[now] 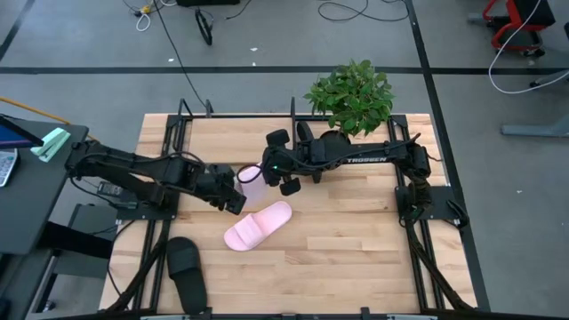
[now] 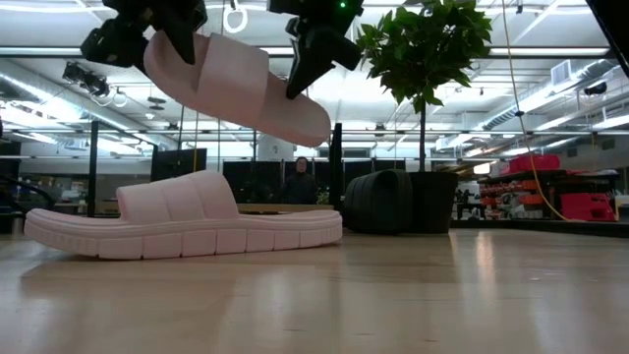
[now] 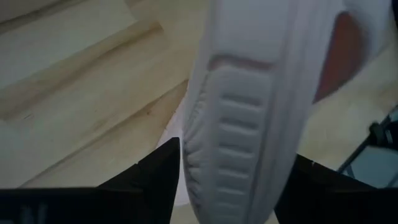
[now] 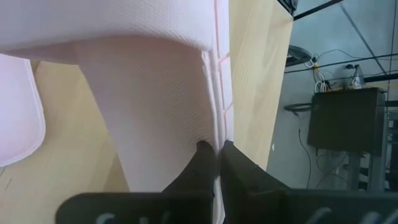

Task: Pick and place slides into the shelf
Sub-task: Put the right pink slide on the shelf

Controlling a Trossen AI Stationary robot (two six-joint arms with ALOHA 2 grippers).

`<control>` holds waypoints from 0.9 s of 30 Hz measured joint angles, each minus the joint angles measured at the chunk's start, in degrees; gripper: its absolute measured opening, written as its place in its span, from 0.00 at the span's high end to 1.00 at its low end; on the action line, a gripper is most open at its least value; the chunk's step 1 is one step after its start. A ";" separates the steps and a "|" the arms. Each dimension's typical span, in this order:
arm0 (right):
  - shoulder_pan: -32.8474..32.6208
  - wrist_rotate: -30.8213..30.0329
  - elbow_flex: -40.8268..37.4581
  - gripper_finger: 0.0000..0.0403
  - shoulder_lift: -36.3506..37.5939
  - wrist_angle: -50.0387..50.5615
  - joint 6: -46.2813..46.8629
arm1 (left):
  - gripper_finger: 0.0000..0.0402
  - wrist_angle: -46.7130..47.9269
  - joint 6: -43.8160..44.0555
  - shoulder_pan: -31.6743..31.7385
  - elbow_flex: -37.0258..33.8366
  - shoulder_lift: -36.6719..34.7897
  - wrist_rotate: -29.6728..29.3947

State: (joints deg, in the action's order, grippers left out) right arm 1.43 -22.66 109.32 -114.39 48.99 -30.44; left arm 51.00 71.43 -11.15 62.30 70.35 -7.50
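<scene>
The pink slide (image 2: 241,88) I am working on hangs in the air over the middle of the tabletop (image 1: 356,240), held from both ends. My left pincer (image 1: 233,194) grips one end of it (in its wrist view the ridged sole (image 3: 249,130) sits between the two dark fingers). My right pincer (image 1: 283,178) is pinched tight on the slide's thin edge at the other end. The second pink slide (image 1: 258,225) lies flat on the wood just below and near the held one. A black slide (image 1: 187,271) lies by the near left corner, well apart from the pink ones. A green plant (image 1: 351,93) stands at the far edge. I see black shelf rails (image 1: 182,120) along the far left side.
</scene>
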 joint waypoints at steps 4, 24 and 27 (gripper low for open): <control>0.00 0.05 0.00 0.98 0.00 0.00 -0.02 | 0.50 0.18 5.01 -2.52 0.00 0.00 -4.58; 0.33 1.78 0.02 0.98 0.07 -1.35 -0.22 | 0.64 1.05 29.68 -15.36 0.00 2.03 -32.49; 0.31 1.84 0.02 0.98 0.07 -1.31 -0.22 | 0.69 1.22 30.37 -15.38 -0.02 3.04 -32.38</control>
State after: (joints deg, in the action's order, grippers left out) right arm 1.74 -20.82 109.34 -114.32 47.68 -30.65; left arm 52.22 101.80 -26.52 62.28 73.38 -39.88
